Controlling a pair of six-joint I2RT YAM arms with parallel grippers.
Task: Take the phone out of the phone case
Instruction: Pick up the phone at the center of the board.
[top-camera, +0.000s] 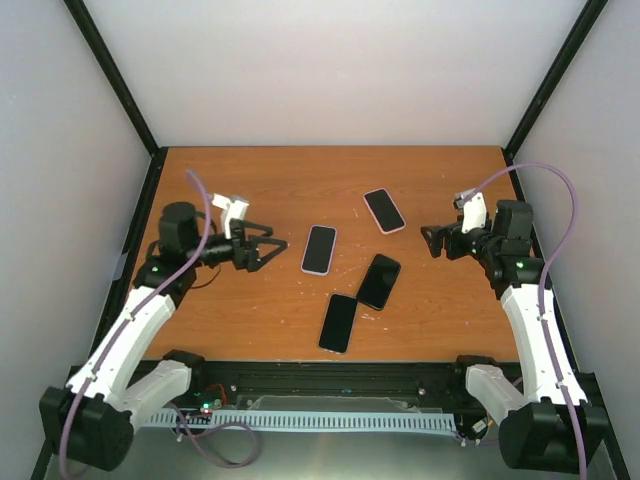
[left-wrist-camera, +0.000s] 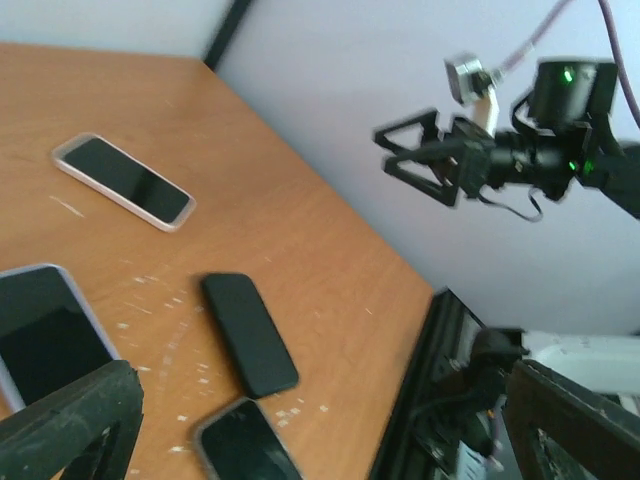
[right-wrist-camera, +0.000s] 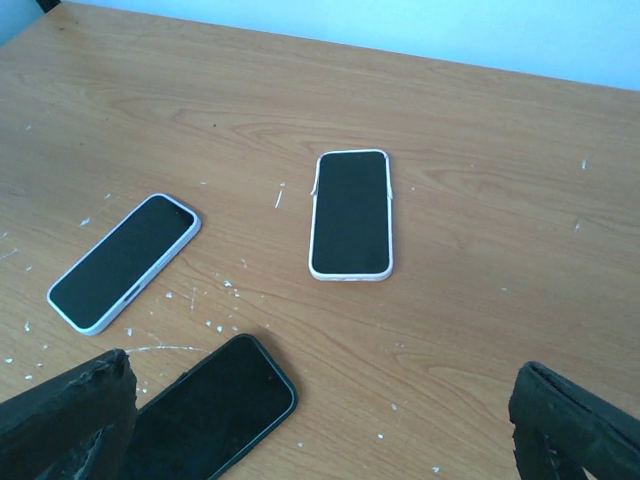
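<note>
Left gripper (top-camera: 272, 250): jaws spread wide, empty, near the lavender-cased phone (top-camera: 319, 249).
Right gripper (top-camera: 430, 242): spread wide too, empty, near the pink-cased phone (top-camera: 384, 210).
Done: nothing yet; both phones lie flat, cases on.
Remaining: grip one, peel its case off.

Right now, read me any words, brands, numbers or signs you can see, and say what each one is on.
No readable text anywhere.
All four screens are dark: the pink-cased phone, the white-cased phone, the black phone beside it and the black phone at the near edge.
The brown wooden table carries no labels.
</note>
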